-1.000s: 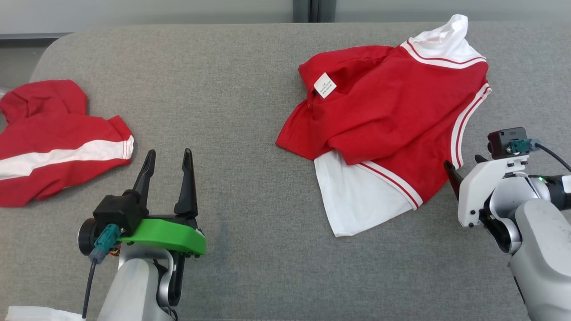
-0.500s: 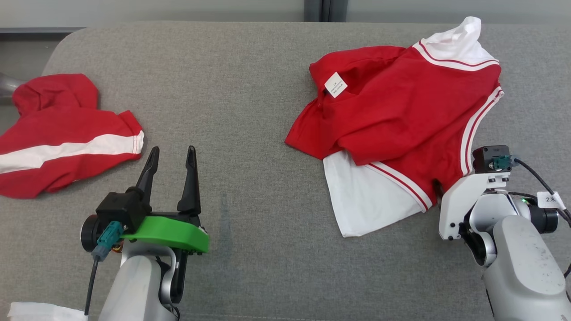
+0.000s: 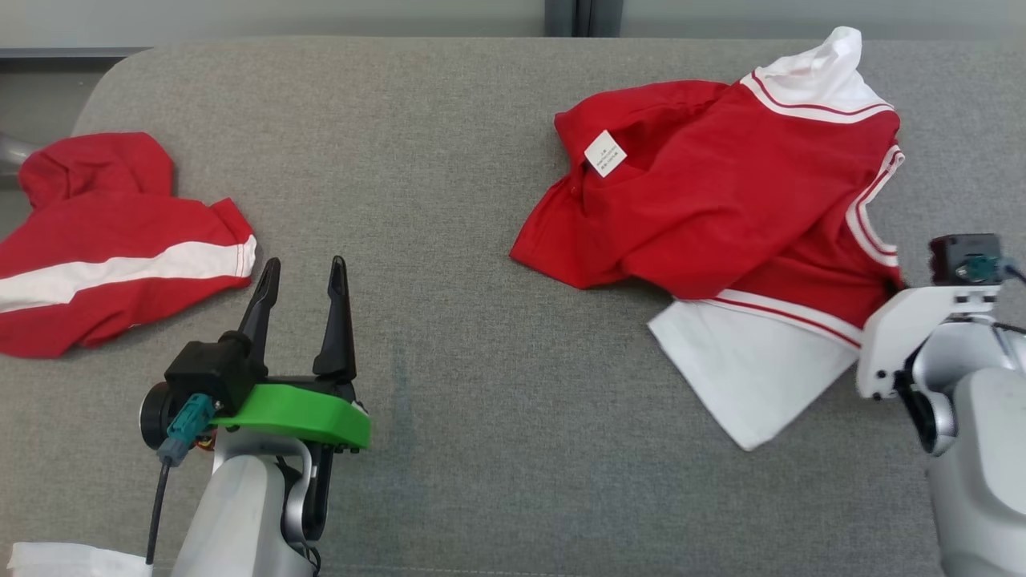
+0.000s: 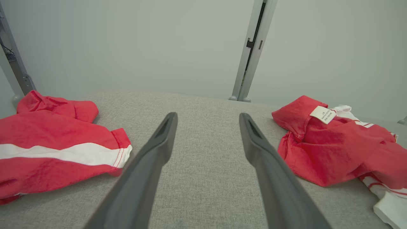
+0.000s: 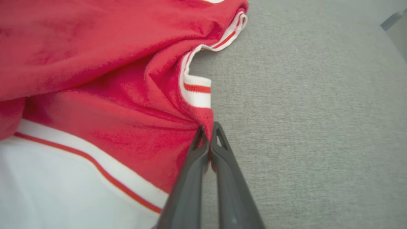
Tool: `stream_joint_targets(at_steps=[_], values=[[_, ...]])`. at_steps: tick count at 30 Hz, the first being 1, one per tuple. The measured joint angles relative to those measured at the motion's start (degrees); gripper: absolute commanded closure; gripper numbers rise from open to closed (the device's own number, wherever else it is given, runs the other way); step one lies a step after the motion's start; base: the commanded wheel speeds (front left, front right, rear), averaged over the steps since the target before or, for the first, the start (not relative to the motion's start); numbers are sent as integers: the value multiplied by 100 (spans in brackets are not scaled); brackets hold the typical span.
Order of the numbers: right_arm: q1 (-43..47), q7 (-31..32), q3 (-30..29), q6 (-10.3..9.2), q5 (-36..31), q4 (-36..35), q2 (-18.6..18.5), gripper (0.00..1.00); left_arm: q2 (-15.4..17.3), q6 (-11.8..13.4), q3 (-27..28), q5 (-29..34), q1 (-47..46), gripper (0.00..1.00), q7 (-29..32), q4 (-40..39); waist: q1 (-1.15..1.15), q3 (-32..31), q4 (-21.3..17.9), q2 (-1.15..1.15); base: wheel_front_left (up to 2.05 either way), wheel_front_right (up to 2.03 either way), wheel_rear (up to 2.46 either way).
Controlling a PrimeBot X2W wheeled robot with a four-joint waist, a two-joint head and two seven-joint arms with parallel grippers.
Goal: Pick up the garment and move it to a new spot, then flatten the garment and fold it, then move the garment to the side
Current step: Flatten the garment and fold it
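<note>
Pinching the red-and-white shirt [image 5: 111,79] with my right gripper [image 5: 208,136], jaws clamped on a thin fold of red fabric just below the striped trim [image 5: 197,92]. Bite looks shallow, so I'd lift slow and straight and let the white panel [image 5: 47,184] trail. Meanwhile my left gripper [image 3: 304,268] is spread wide, holding nothing. Shirt lies crumpled on the right of the grey upholstered surface [image 3: 449,240], second red garment [image 3: 104,240] far left. Beyond: pale wall [image 4: 127,47], metal post [image 4: 251,47]

— Where's the garment [image 3: 721,200]?
— Right half of the frame, crumpled: red, white striped trim, a white part poking out lower right.
— Label?
— White tag [image 3: 605,153] showing, at its upper left.
</note>
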Motion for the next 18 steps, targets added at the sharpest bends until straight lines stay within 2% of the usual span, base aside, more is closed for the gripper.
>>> stream_joint_targets(at_steps=[6, 11, 12, 13, 18], values=[[343, 461, -557, 0, -199, -931, -294, 100, 1, 23, 19, -27, 42, 0, 0, -29, 0, -90, -75, 0, 0, 0, 0], [459, 641, -753, 0, -311, -1118, -628, 100, 1, 23, 33, -27, 58, 0, 0, -30, 0, -103, -130, 0, 0, 0, 0], [453, 555, -766, -1, -312, -1116, -661, 15, 1, 23, 34, -27, 58, 0, 0, -30, 0, -97, -135, 0, 0, 0, 0], [436, 441, -798, 0, -312, -1091, -687, 0, 1, 23, 36, -26, 57, 0, 0, -30, 0, -89, -142, 0, 0, 0, 0], [330, -97, -861, -1, -370, -847, -659, 0, 1, 16, 31, -11, 55, 0, 0, -3, 0, -109, -150, 0, 0, 0, 0]])
